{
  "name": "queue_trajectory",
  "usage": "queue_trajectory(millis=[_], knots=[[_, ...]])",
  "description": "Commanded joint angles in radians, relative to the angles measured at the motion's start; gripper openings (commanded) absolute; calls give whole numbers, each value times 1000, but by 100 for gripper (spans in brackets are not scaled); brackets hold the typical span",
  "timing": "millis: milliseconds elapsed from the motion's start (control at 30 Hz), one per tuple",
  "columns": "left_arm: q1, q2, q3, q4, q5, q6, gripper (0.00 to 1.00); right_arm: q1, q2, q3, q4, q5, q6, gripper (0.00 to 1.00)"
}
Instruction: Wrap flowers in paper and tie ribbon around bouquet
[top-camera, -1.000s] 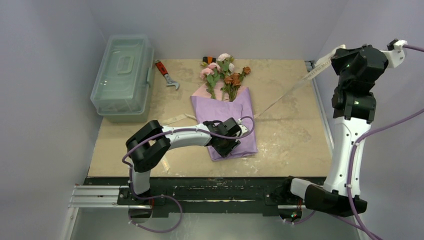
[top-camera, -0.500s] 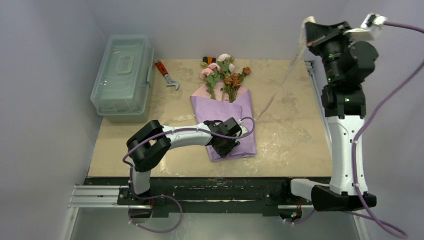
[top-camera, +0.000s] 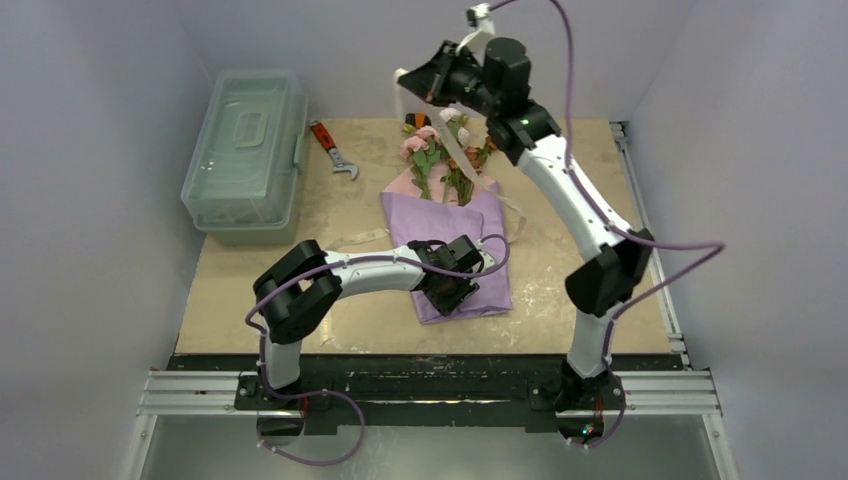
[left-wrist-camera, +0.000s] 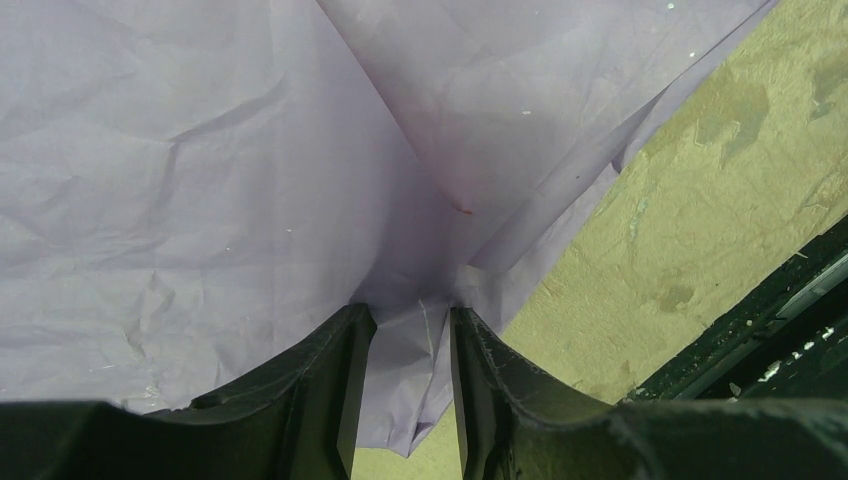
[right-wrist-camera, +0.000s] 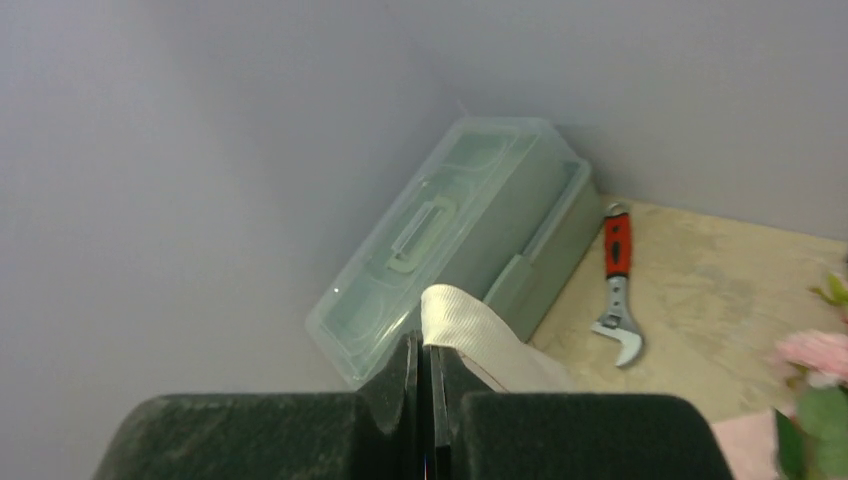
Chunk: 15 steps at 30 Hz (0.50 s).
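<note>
Pinching crinkled paper (left-wrist-camera: 300, 200) (left jaws) | right jaws: ribbed cream ribbon (right-wrist-camera: 470, 335)

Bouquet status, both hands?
Left hand pinching paper at near end. Right hand shut on ribbon, held high near blooms. Wrench, box well left.

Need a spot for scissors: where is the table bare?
Bare: the near-left corner, between the clear box and the table's front edge; the right strip beyond the bouquet, though the right arm reaches over it. Crowded: centre, around bouquet, ribbon and left gripper.
</note>
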Motion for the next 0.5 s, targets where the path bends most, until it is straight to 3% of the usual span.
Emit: queue_trajectory(millis=[0,100,467], knots=[[-4,16,-24,-49,-8,15,39,93,216,263,-96,-187,-46,0],[-5,19,-23,-50,-31,16,39,143,359,387,-153,-248,-52,0],[-4,18,-53,-61,-60,30,39,214,611,389,-108,-273,-63,0]])
